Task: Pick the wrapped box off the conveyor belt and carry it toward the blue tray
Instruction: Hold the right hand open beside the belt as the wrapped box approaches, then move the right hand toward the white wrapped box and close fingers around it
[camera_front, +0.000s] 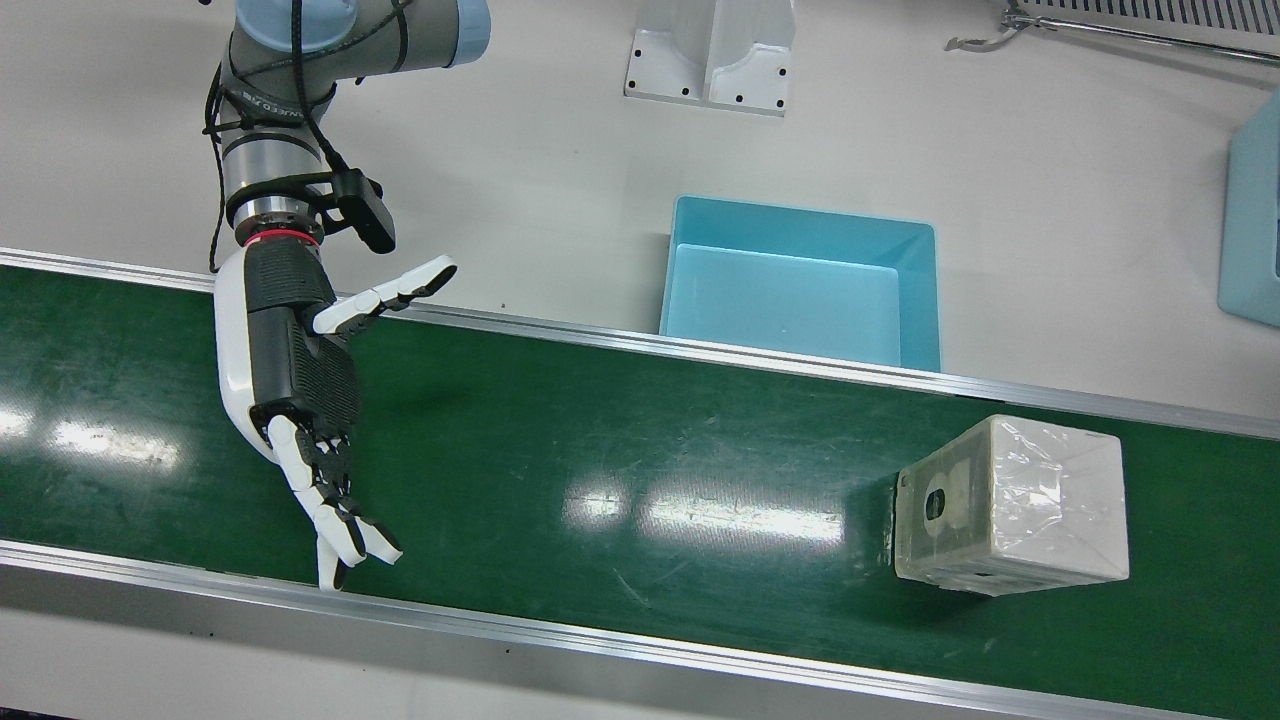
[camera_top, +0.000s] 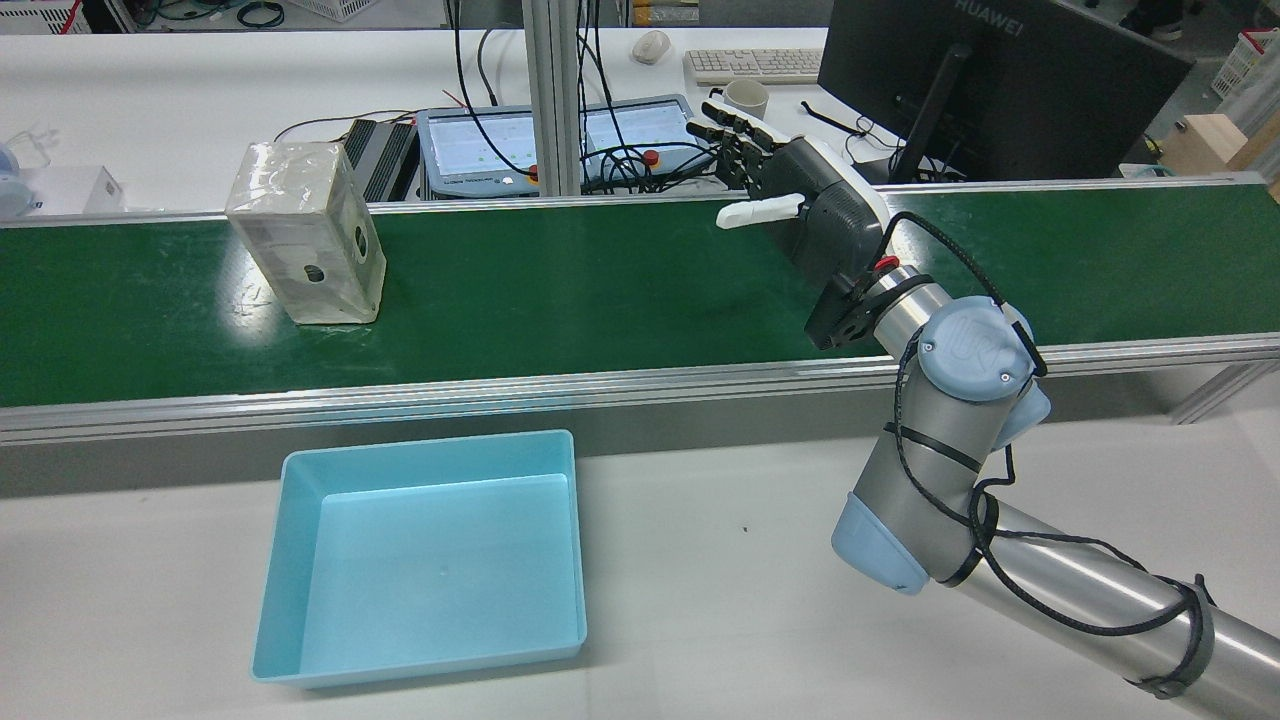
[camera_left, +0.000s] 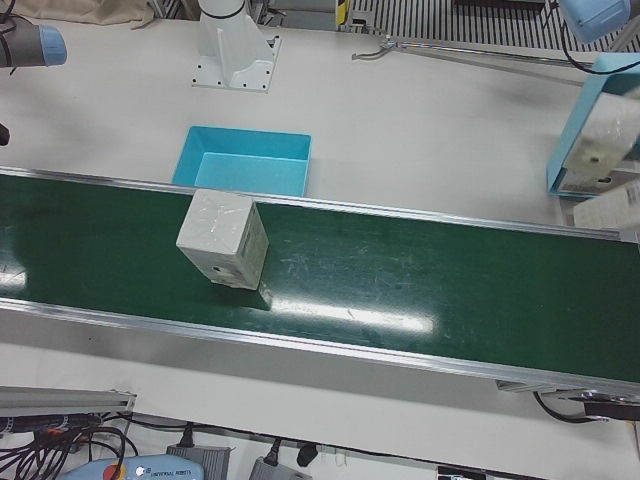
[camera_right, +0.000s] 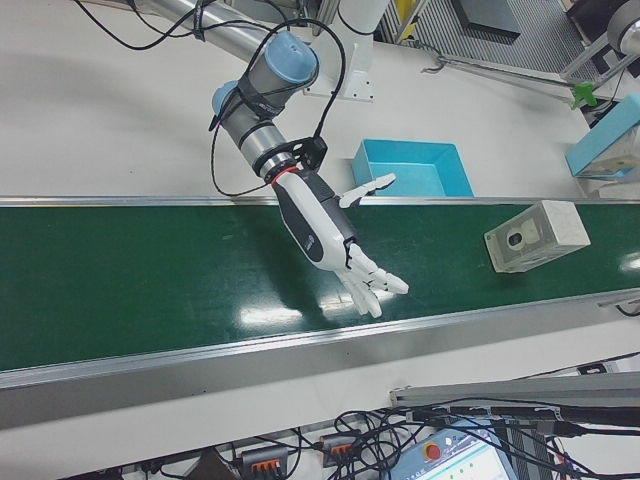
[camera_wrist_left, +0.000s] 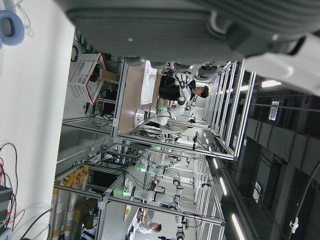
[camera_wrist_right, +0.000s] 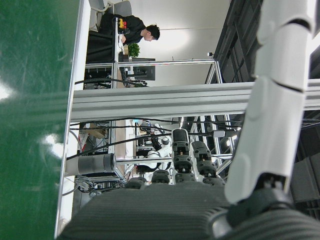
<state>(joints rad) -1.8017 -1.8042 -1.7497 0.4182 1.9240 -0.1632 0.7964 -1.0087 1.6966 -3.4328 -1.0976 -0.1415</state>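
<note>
One wrapped box on the belt, one empty blue tray, one right hand over the belt.
The right hand hovers empty above the green conveyor belt, fingers spread; the box stands on the belt well away, off its thumb side. The tray holds nothing, on the white table beside the belt. Whether the left hand's fingers are apart cannot be told.

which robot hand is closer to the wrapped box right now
Right, of the two I can place. The right robot hand hangs open over the conveyor belt, well down the belt from the wrapped box. The left robot hand's position relative to the box cannot be told.
</note>
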